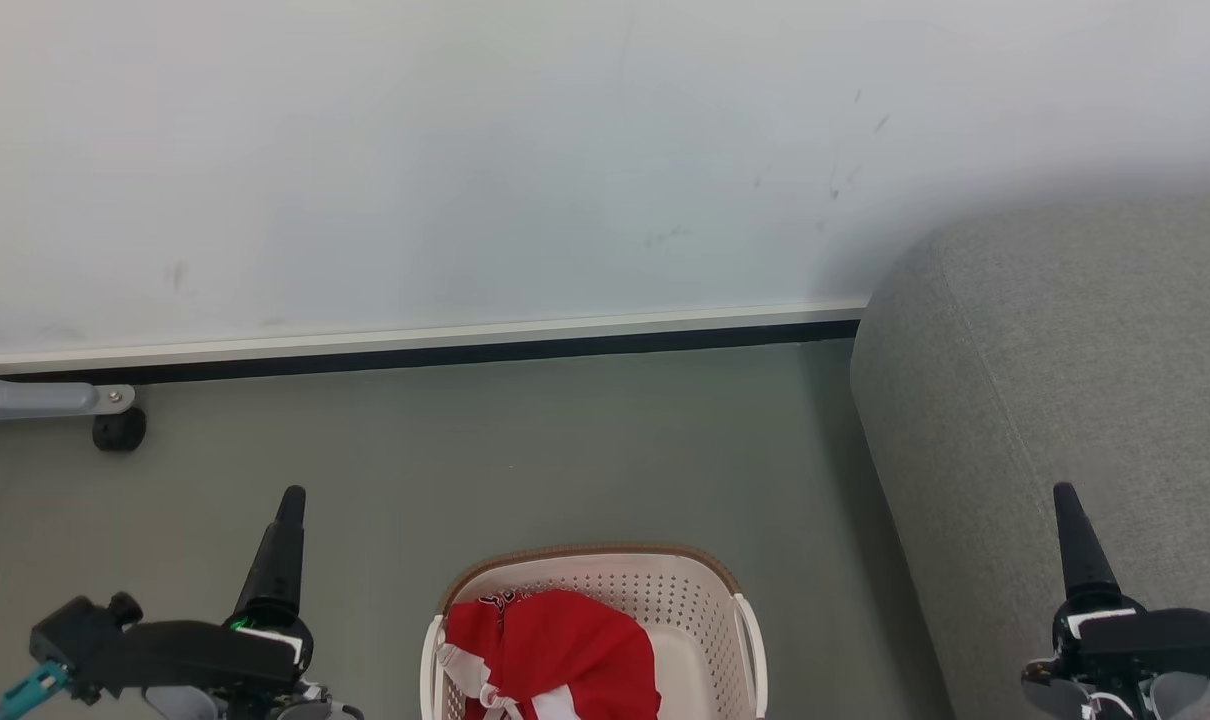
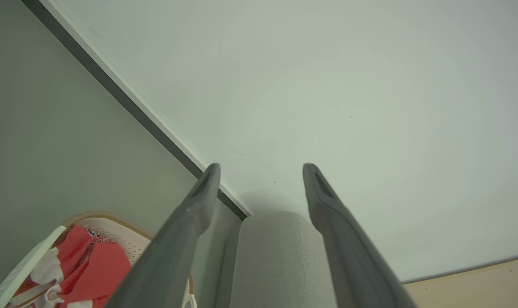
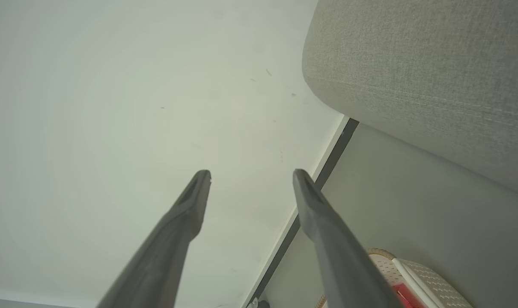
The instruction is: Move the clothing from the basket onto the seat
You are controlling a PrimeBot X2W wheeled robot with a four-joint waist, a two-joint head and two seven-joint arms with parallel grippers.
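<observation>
clothing (image 1: 555, 650) is bunched in the left half of the basket (image 1: 685, 600), which sits on the floor at near centre. seat (image 1: 1065, 380) is just right of it. left claw (image 2: 262, 171) and right claw (image 3: 251, 174) are both spread wide and hold nothing, 1 on each side of the basket. my read: garment is light, limp, not fragile, and will drape and trail. pinch the raised red fold at the top of the heap, not the thin white trim. lift high so the tail clears the rim.
</observation>
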